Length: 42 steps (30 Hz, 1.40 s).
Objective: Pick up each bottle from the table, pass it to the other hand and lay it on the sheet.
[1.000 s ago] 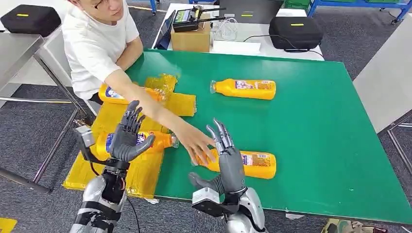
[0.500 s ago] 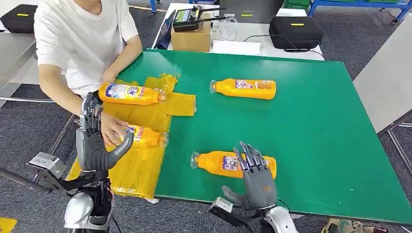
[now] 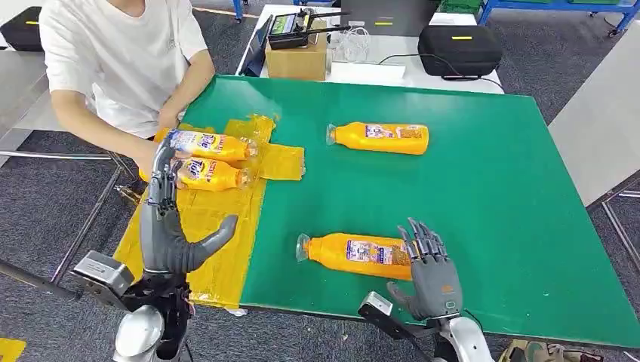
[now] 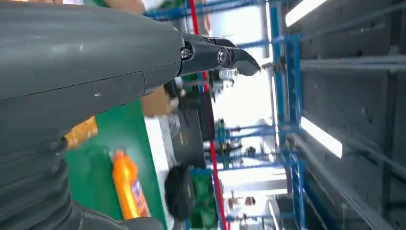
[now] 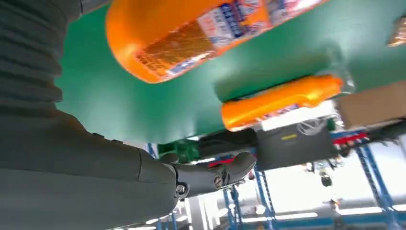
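Here, line by line:

Right hand (image 3: 432,273): held up with fingers spread and nothing in them, at the near edge of the green table (image 3: 483,196).
Near bottle (image 3: 355,254): lies on its side just to the left of the right hand's fingers; whether they touch cannot be told. Orange body, clear cap end pointing toward the left hand's side, printed label of blue, white and red around the middle.
Far bottle (image 3: 380,138): same orange make, on its side well beyond the right hand, cap end pointing the same way.
Left hand (image 3: 167,226): raised upright over the yellow sheet (image 3: 219,226), fingers straight, thumb out to the side, holding nothing.
Bottles on the sheet (image 3: 207,158): two lie side by side beyond the left hand's fingertips, orange with blue-and-white labels.
Person (image 3: 121,53): in a white shirt, beyond the left hand, hands at those two bottles.
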Motion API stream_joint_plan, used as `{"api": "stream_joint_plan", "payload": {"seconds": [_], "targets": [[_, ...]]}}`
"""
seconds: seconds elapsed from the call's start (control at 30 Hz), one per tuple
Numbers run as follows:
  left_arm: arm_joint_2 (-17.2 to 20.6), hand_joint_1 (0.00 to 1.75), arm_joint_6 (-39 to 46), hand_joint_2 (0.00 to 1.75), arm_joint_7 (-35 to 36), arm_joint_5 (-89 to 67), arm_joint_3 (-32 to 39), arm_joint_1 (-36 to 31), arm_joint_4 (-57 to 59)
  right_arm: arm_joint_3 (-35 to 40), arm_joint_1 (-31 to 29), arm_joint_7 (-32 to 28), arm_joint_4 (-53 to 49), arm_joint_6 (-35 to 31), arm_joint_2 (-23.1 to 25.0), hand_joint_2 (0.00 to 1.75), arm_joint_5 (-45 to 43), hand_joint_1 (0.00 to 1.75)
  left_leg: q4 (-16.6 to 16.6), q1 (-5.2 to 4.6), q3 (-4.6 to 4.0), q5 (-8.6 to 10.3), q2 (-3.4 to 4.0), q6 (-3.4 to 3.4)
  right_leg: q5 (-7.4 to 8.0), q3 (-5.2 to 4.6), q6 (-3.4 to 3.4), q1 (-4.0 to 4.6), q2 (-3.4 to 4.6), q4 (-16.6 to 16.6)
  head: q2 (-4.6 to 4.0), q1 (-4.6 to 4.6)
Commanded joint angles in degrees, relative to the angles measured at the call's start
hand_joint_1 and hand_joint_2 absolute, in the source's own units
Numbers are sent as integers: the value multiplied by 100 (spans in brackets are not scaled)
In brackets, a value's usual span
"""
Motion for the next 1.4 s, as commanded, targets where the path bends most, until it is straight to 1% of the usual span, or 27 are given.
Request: {"api": "stream_joint_plan", "payload": {"seconds": [0.03, 0.07, 0.17, 0.2, 0.27, 0.3, 0.5, 0.57, 0.6, 0.63, 0.67, 0.7, 0.8, 0.87, 0.9, 0.93, 0.97, 1.0, 1.03, 1.07, 1.1, 1.13, 1.2, 1.3, 1.33, 1.37, 1.4], "targets": [[228, 0, -81, 175, 229, 214, -252, -346, 508, -307, -557, -198, 1241, 344, 110, 175, -346, 0, -12, 2, 13, 3, -2, 11, 4, 12, -18, 5, 0, -13, 0, 0], [229, 0, -95, 175, 235, 219, -262, -394, 580, -286, -628, -218, 1367, 378, 125, 175, -354, 0, -17, 4, 16, 5, -1, 15, 8, 15, -27, 10, 2, -19, 0, -2], [223, 0, -82, 175, 226, 221, -285, -470, 672, -256, -773, -327, 1617, 479, 174, 175, -479, 0, -12, 1, 13, 4, -2, 11, 4, 11, -16, 5, 0, -12, 0, -2], [223, 0, -82, 175, 226, 221, -285, -470, 672, -256, -773, -327, 1617, 479, 174, 175, -479, 0, -15, 3, 15, 5, -3, 16, 7, 14, -24, 9, 0, -17, 0, -2], [223, 0, -82, 175, 226, 221, -285, -470, 672, -256, -773, -327, 1617, 479, 174, 175, -479, 0, -9, 0, 11, 3, -2, 10, 2, 10, -13, 3, -1, -8, 0, 0], [223, 0, -82, 175, 226, 221, -285, -470, 672, -256, -773, -327, 1617, 479, 174, 175, -479, 0, -15, 3, 17, 4, -4, 19, 5, 17, -25, 9, -1, -18, 0, -2], [250, 0, -106, 175, 256, 222, -324, -493, 684, -213, -811, -354, 1669, 529, 170, 175, -502, 0, -8, 0, 9, 2, -2, 10, 1, 7, -15, 4, 0, -7, 0, -2], [246, 0, -112, 175, 265, 227, -363, -582, 798, -93, -997, -483, 1961, 626, 214, 175, -570, 0, -11, 1, 11, 3, -2, 12, 3, 10, -19, 5, 0, -9, 0, -2], [251, 0, -106, 175, 259, 229, -394, -641, 867, -27, -1109, -612, 2136, 513, 237, 175, -628, 0, -17, 4, 17, 5, -2, 18, 7, 15, -30, 11, 1, -18, 0, -2], [270, 0, -131, 175, 253, 249, -435, -718, 935, 60, -1252, -820, 2309, 512, 240, 175, -781, 0, -12, 3, 12, 5, 2, 13, 7, 9, -22, 8, 4, -12, 0, -2], [258, 0, -145, 175, 251, 292, -437, -761, 992, 64, -1358, -801, 2403, 450, 256, 175, -796, 0, -8, 1, 7, 4, 2, 10, 6, 5, -15, 5, 4, -7, 0, -2], [254, 0, -210, 175, 268, 405, -443, -795, 1030, 170, -1516, -752, 2543, 311, 241, 175, -626, 0, -14, 2, 11, 8, 6, 16, 12, 7, -26, 8, 9, -14, 0, -2], [219, 0, -258, 175, 304, 507, -449, -829, 1098, 350, -1880, -445, 2720, 252, 272, 175, -259, 0, -8, -1, 7, 5, 10, 13, 8, 2, -18, 3, 12, -6, 0, -2], [206, 0, -291, 175, 322, 532, -468, -815, 1126, 311, -2051, -159, 2730, 103, 300, 175, -74, 0, -16, 4, 12, 9, 14, 23, 15, 6, -34, 11, 18, -16, 0, -2], [197, 0, -405, 175, 419, 709, -446, -804, 1148, 265, -2104, -75, 2736, 103, 307, 175, -57, 0, -7, 1, 9, 5, 13, 18, 8, 2, -21, 6, 15, -6, 0, -2], [175, 0, -584, 175, 626, 1025, -407, -781, 1213, 224, -2157, 60, 2766, 92, 289, 175, 63, 0, -11, 1, 14, 6, 13, 21, 10, 6, -26, 7, 16, -9, 0, 0], [202, 0, -474, 175, 496, 856, -429, -801, 1271, 181, -2224, 29, 2856, 146, 315, 175, -1, 0, -14, 4, 16, 7, 12, 26, 11, 9, -34, 12, 16, -15, 0, -2], [194, 0, -463, 175, 492, 866, -417, -800, 1298, 173, -2250, 3, 2894, 170, 330, 175, -27, 0, -19, 4, 21, 7, 8, 29, 11, 15, -39, 13, 13, -21, 0, -2], [116, 0, -794, 175, 824, 1523, -304, -761, 1361, 215, -2278, 7, 3007, 265, 335, 175, 12, 0, -10, 0, 14, 5, 5, 18, 6, 10, -20, 5, 8, -9, 0, -2], [94, 0, -907, 175, 1011, 1845, -262, -746, 1412, 192, -2256, 51, 3075, 219, 364, 175, -5, 0, -8, 1, 13, 5, 2, 16, 5, 11, -17, 5, 5, -8, 0, -2], [108, 0, -923, 175, 1034, 1926, -285, -735, 1451, 182, -2250, 57, 3161, 169, 378, 175, -37, 0, -8, 0, 15, 5, 2, 14, 4, 12, -13, 3, 5, -7, 0, -2], [118, 0, -947, 175, 1056, 2020, -284, -729, 1491, 202, -2273, 124, 3250, 135, 367, 175, 5, 0, -15, 2, 21, 5, 1, 21, 6, 19, -24, 8, 5, -17, 0, 0], [142, 0, -923, 175, 1109, 2108, -234, -669, 1482, 243, -2385, 364, 3491, 382, 350, 175, 69, 0, -17, 2, 22, 7, 0, 21, 7, 21, -25, 8, 4, -18, 0, -2], [159, 0, -920, 175, 1116, 2114, -211, -646, 1472, 263, -2410, 381, 3515, 432, 331, 175, 81, 0, -6, -2, 8, 5, 4, 14, 4, 7, -13, 2, 7, -4, 0, -2], [159, 0, -920, 175, 1116, 2114, -211, -646, 1472, 263, -2410, 381, 3515, 432, 331, 175, 81, 0, -14, 0, 14, 8, 5, 21, 9, 13, -24, 6, 8, -13, 0, -2], [159, 0, -920, 175, 1116, 2114, -211, -646, 1472, 263, -2410, 381, 3515, 432, 331, 175, 81, 0, -8, 0, 8, 6, 2, 17, 6, 8, -18, 4, 6, -7, 0, 0], [160, 0, -919, 175, 1129, 2118, -202, -633, 1424, 287, -2435, 428, 3547, 536, 326, 175, 87, 0, -7, 0, 6, 5, 3, 16, 5, 6, -16, 3, 5, -5, 0, 0]]}}
